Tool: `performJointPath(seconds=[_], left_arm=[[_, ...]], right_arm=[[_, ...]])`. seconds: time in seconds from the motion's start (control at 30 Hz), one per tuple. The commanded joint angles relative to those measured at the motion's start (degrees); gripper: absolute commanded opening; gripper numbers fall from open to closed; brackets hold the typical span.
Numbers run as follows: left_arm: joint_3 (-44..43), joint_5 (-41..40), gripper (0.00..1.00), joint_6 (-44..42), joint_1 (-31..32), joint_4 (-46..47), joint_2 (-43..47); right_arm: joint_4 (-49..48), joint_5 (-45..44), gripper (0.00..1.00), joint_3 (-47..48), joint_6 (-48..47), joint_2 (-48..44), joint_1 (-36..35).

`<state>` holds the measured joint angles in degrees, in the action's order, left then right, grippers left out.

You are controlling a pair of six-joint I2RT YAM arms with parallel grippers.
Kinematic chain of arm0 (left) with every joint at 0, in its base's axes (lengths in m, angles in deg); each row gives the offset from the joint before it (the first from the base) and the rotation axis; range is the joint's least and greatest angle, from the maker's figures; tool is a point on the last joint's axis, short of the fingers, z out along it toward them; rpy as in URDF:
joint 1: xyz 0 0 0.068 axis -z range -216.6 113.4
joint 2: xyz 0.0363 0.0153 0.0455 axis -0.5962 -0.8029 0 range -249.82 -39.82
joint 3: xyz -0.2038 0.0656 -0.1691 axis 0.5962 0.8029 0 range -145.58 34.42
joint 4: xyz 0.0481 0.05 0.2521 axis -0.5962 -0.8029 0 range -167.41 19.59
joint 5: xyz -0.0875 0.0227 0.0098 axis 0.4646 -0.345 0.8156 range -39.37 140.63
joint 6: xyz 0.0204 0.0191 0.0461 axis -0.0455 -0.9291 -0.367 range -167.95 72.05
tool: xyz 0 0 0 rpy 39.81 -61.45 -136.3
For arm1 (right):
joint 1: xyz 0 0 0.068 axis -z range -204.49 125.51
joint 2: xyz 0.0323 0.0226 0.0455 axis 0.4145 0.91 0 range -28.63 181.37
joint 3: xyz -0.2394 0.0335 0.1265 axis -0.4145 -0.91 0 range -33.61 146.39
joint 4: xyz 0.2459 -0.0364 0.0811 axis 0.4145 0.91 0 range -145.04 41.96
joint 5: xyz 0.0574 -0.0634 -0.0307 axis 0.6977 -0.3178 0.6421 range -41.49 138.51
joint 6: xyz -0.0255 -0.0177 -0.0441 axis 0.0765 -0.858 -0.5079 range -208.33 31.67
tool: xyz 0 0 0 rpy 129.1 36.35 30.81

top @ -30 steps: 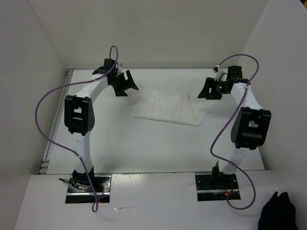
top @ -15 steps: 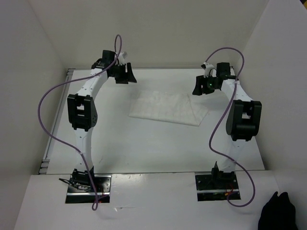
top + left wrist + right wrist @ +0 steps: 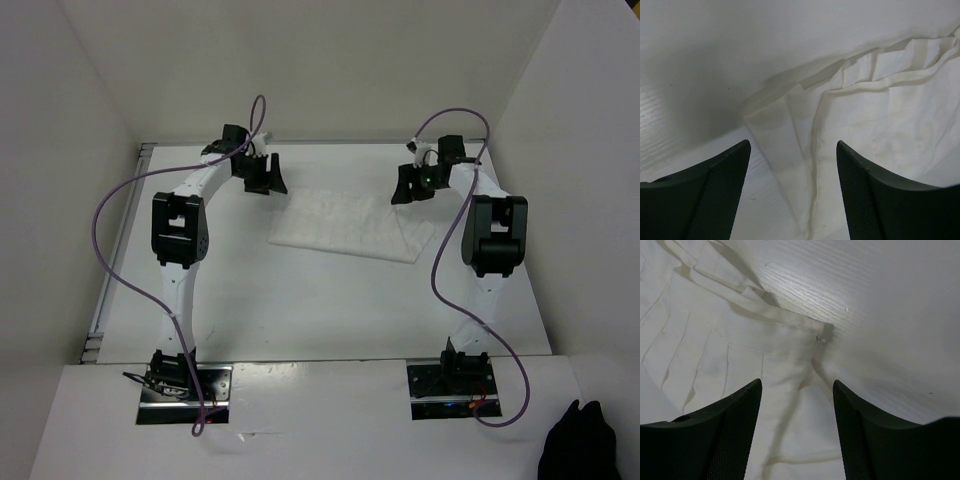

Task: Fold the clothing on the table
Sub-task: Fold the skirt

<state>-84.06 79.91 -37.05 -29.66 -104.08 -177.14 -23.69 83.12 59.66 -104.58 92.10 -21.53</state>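
The fingers (image 3: 722, 195) of the left gripper (image 3: 262, 175) and of the right gripper (image 3: 412, 186) stand apart and hold nothing. On the table (image 3: 300, 310) the clothing (image 3: 350, 225) lies spread toward the far side, between the two arms. We judge that we are at the approach for a fold; next, each gripper must go down and pinch one far corner. The top view gives the whole layout. Only the wrist views show the wrinkled left corner (image 3: 757, 122) and a small pale speck (image 3: 819, 338), perhaps a tag, at the right hem.
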Motion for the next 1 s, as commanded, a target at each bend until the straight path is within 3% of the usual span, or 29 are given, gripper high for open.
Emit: performJointPath(seconds=[0.0, 0.27, 0.8, 0.97], left_arm=[[0.5, 2.2, 0.77, -2.5, 0.5, 2.7, -0.6], [4.5, 2.7, 0.77, -2.0, 1.7, 6.6, 0.1], [5.5, 1.5, 0.75, -0.4, 1.7, 9.6, 2.3], [5.5, 1.5, 0.73, -0.4, 1.7, 9.6, 2.3]], right_arm=[[1.3, 2.1, 0.64, 2.8, -1.3, 1.5, -0.4], [1.3, 2.1, 0.59, 4.0, -0.8, 3.9, -0.4], [3.8, 5.5, 0.58, 11.2, -0.9, 9.8, -2.9], [4.3, 4.2, 0.51, 13.0, -0.4, 11.8, -3.5]])
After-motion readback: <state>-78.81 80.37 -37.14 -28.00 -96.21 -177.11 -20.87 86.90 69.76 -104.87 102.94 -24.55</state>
